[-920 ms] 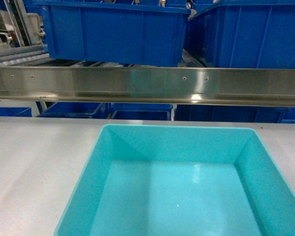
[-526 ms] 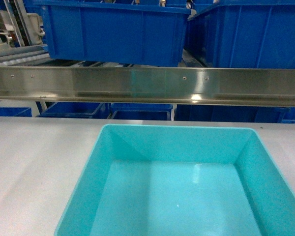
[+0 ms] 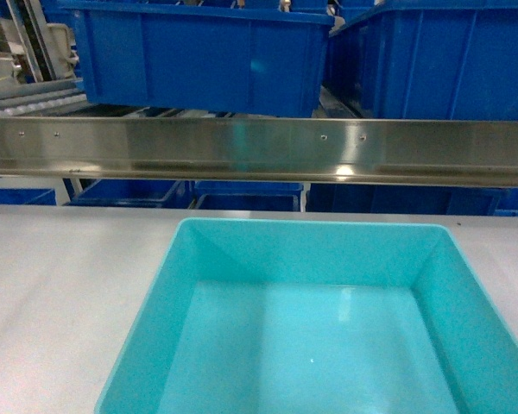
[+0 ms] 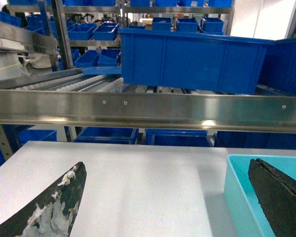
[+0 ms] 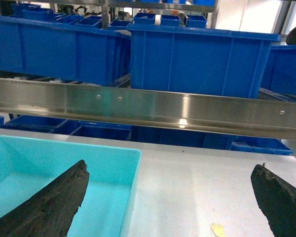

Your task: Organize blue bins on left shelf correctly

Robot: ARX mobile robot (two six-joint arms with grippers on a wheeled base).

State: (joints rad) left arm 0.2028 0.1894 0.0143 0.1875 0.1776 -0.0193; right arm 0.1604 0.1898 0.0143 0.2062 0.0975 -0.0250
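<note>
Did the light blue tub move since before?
No. In the head view the turquoise tub sits in the same spot on the grey table, its far rim just as far below the steel rail as earlier.

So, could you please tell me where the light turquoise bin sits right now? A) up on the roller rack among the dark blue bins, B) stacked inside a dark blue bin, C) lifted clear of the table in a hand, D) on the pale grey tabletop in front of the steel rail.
D: the turquoise bin rests on the grey tabletop, below and in front of the steel rail; neither hand grips it.
</note>
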